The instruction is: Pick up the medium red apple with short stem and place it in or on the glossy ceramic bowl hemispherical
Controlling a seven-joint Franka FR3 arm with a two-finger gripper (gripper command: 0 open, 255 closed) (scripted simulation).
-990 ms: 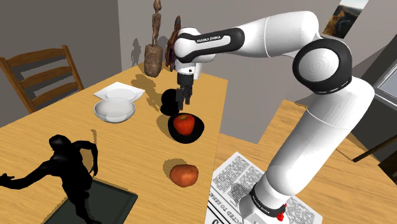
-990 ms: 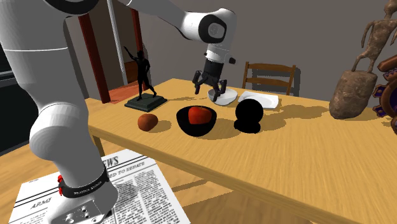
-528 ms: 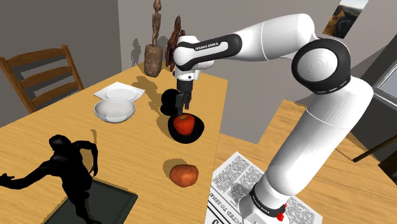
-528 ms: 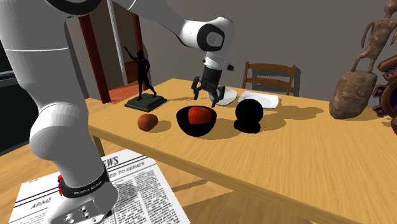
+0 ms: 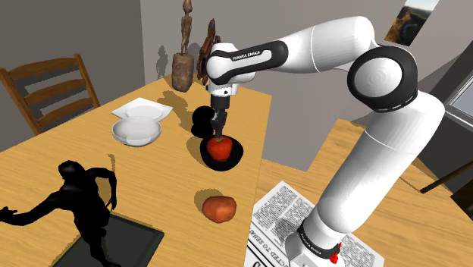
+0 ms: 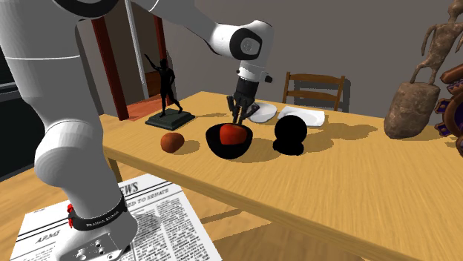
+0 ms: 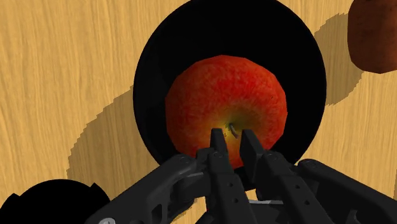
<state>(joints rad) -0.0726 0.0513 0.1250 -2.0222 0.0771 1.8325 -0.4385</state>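
Red with a yellowish blush, the apple sits inside the black bowl near the table's edge in the shoulder view, and the black gripper hangs straight down right over it from the white arm, its fingers so close that they read as one dark prong. To that view's left stand a white bowl and a white plate. A black round object is just behind the black bowl, and a brownish-red fruit lies nearer the camera. A black figurine stands at the lower left, a newspaper lies on the floor by the stand, and a wooden chair and a carved statue are at the far side. In the second exterior view the apple shows above the black bowl's rim, with the gripper just above it. The black round object is to that view's right, the brownish-red fruit to its left, the white bowl is behind the gripper, and the figurine is behind to the left. In the wrist view the apple rests in the black bowl. The gripper points at the apple's stem dimple, and its fingers are drawn almost together with a thin slit between the tips, clasping nothing. The brownish-red fruit sits apart on the wood.
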